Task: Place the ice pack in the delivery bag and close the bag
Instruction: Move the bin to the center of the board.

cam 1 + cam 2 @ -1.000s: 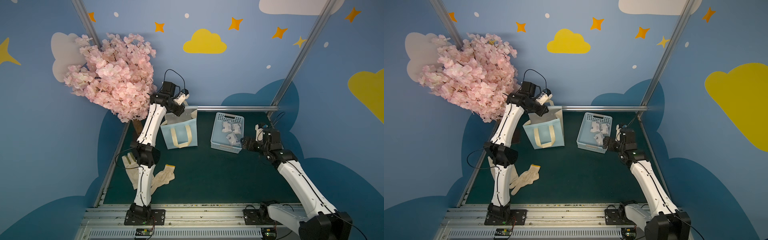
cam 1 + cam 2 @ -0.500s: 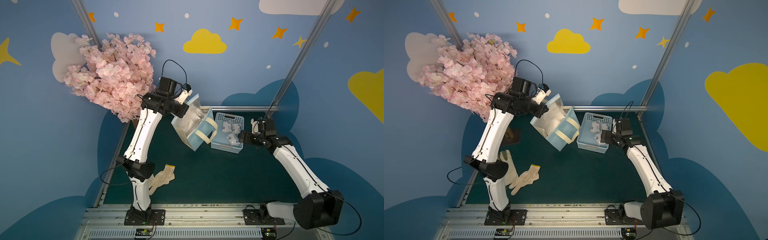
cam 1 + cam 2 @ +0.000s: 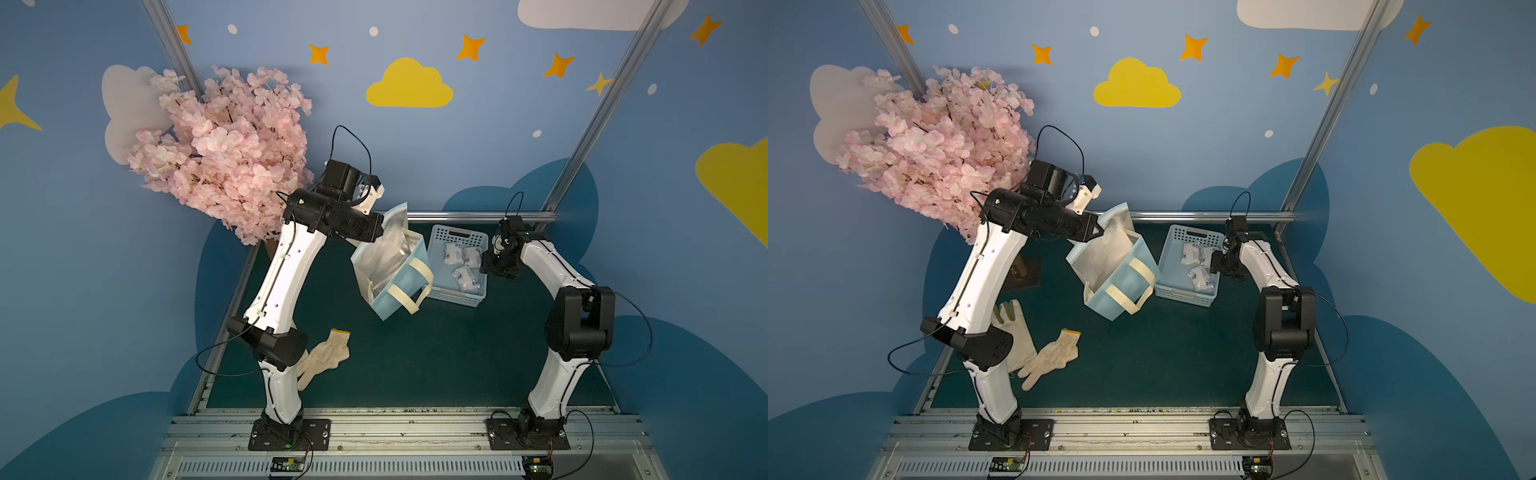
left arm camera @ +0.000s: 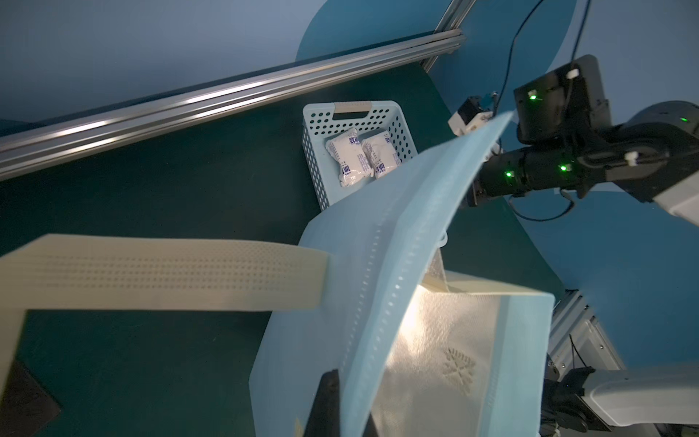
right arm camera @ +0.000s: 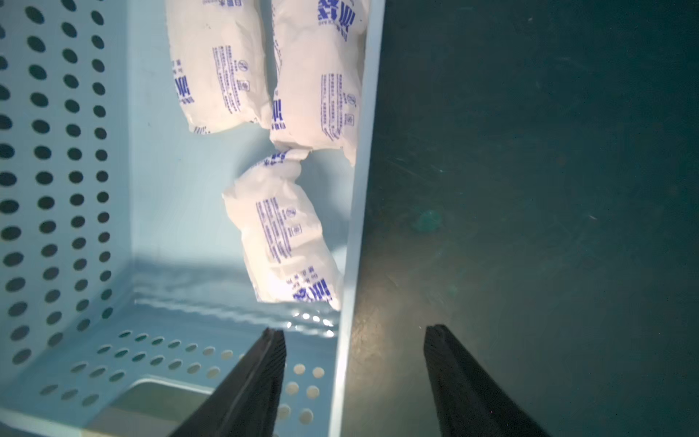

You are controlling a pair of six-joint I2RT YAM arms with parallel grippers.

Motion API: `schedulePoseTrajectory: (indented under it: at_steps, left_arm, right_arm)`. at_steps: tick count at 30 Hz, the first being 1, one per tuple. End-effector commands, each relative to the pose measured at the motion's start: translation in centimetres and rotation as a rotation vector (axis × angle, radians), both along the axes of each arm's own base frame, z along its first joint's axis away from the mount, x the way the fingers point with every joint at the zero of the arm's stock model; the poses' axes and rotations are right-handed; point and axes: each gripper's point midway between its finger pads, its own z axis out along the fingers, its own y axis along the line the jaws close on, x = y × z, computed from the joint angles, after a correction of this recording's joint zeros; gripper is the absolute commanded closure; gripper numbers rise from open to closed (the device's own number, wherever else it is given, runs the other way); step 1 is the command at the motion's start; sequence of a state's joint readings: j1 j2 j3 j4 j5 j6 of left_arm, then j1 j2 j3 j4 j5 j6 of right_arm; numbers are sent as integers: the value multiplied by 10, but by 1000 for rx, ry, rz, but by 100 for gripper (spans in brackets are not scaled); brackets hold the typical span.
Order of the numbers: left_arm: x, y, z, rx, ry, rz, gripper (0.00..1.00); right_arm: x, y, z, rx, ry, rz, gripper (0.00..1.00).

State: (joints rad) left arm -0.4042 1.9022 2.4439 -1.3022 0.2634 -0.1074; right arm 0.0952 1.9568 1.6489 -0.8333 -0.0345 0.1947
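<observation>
Ice packs (image 5: 281,242), three white crinkled pouches with blue print, lie in the light blue perforated plastic basket (image 5: 53,170), crowded along one side wall. The nearest lies just ahead of the right gripper (image 5: 353,336), whose jaws stand apart and hold nothing. They straddle that thin wall, one finger over bare basket floor and the other over open dark green mat (image 5: 529,189). Just beside the basket, the delivery bag (image 3: 380,306) hangs tilted with its foil-lined mouth gaping. The left gripper (image 4: 342,382) is pinched tight on the bag's soft blue rim.
</observation>
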Motion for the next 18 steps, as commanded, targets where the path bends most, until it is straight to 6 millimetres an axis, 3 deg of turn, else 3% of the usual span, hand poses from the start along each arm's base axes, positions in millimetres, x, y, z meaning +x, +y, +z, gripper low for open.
schedulePoseTrajectory:
  at_steps: [1, 4, 6, 8, 10, 18]
  left_arm:
    - [-17, -4, 4, -22, 37, 5, 97]
    - [-20, -4, 3, -27, 51, 24, 97]
    - [-21, -5, 3, -42, 63, 46, 97]
    - [-24, -7, 5, -74, 90, 72, 97]
    - [-30, -11, 6, -105, 120, 77, 97]
    - [-49, -19, -1, -140, 203, 104, 97]
  right_arm:
    - [-16, 7, -18, 58, 140, 43, 44]
    - [-14, 7, -23, 48, 154, 41, 57]
    - [-15, 4, -23, 34, 155, 44, 75]
    - [-22, -3, -23, 3, 163, 46, 91]
    - [-35, -11, -24, -22, 178, 48, 98]
    - [-103, -67, -24, -126, 238, -6, 100]
